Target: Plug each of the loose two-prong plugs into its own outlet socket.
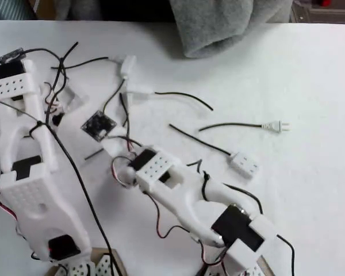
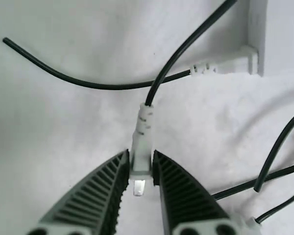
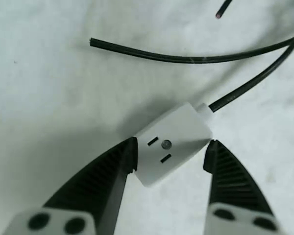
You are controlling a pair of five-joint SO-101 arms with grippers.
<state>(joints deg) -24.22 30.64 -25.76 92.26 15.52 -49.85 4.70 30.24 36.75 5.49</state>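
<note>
My left gripper (image 2: 140, 155) is shut on a white two-prong plug (image 2: 141, 164), whose black cord (image 2: 186, 46) runs away over the table. Just beyond it, a second plug (image 2: 220, 66) sits plugged into a white outlet socket (image 2: 258, 34). My right gripper (image 3: 171, 147) is part open around another white outlet socket (image 3: 172, 142), slot face up, with one finger on each side. In the high view a loose plug (image 1: 276, 126) lies at the right. A free socket (image 1: 244, 164) on a black cord lies nearer the front. The plugged pair (image 1: 129, 80) lies at the back centre.
A grey cloth (image 1: 230, 23) hangs over the table's back edge. Loose black cords (image 1: 184, 98) and the arms' own wires (image 1: 63, 144) cross the left and middle of the white table. Both arm bodies take up the front.
</note>
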